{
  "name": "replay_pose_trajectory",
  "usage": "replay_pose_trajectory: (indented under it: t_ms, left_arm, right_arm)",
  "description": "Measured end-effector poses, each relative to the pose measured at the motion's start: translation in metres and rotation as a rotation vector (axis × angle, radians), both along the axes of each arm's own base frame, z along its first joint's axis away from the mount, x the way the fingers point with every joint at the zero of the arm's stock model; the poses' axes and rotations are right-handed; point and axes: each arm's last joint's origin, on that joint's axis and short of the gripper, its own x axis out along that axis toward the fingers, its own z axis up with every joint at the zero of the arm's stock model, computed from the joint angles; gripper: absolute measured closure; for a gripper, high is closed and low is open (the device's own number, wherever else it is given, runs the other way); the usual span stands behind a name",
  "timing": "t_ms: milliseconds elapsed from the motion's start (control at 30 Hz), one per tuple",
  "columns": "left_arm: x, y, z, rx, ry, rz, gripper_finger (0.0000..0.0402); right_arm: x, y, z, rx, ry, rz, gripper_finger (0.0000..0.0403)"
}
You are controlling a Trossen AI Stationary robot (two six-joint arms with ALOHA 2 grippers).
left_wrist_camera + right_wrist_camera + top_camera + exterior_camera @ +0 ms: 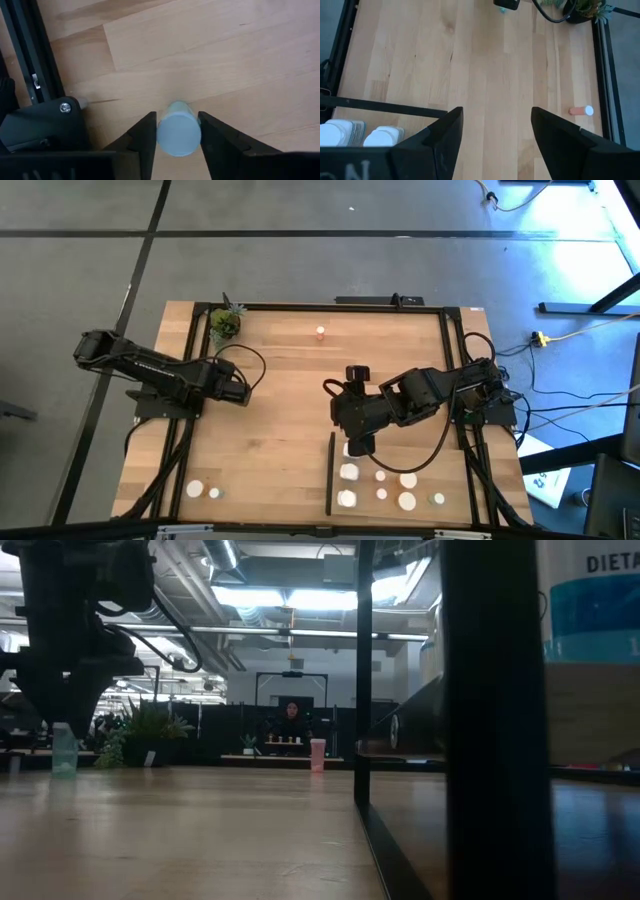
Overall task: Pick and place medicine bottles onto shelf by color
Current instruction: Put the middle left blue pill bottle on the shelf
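A small bottle with a pale green cap (178,134) stands between the fingers of my left gripper (177,119), at the table's left middle (246,387). The low view shows the bottle (64,752) under the gripper with its base at table level. My right gripper (495,120) is open and empty over the bare table by the far end of the shelf's black strip (330,470). Several white bottles (349,472) stand on the shelf (440,475). A pink bottle (320,332) stands alone near the far edge. My left gripper pinches the pale green bottle at its cap end (161,131) between its two fingers, one on each side. The fingers come from above, pointing down. The bottle is upright, and its base looks to be on the table (64,773).
A potted plant (225,323) stands at the far left corner. Two white bottles (203,491) stand near the front left edge. Black frame rails (190,440) run along the table's sides. Bare wood lies between the two arms.
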Motion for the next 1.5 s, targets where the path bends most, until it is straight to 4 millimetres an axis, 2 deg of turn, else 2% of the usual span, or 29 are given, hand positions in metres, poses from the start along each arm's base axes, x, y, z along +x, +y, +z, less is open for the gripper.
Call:
replay_pose_trajectory:
  t_ms: [200,500,767,967,1167,1333,1500]
  left_arm:
    - [0.000,0.000,0.000,0.000,0.000,-0.001,0.0290]
    - [0.002,-0.001,0.001,-0.026,0.002,-0.044,0.0294]
    - [0.021,-0.003,0.033,-0.033,-0.074,-0.248,0.0295]
    - [0.038,0.008,0.058,-0.041,-0.150,-0.386,0.0295]
    - [0.064,0.030,0.079,0.009,-0.152,-0.446,0.0295]
    - [0.100,0.053,0.091,0.032,-0.110,-0.530,0.0295]
    - [0.142,0.072,0.095,0.056,-0.078,-0.653,0.0295]
  right_arm:
    - [0.000,0.000,0.000,0.000,0.000,0.000,0.0167]
    - [0.000,0.000,0.000,0.003,0.000,-0.005,0.0167]
    - [-0.005,-0.003,0.005,0.010,-0.018,-0.037,0.0167]
    - [-0.025,-0.021,0.030,-0.010,-0.099,-0.078,0.0167]
    - [-0.045,-0.048,0.050,-0.030,-0.115,-0.088,0.0167]
    - [-0.061,-0.067,0.059,-0.028,-0.089,-0.105,0.0167]
    - [-0.074,-0.076,0.065,-0.042,-0.096,-0.098,0.0167]
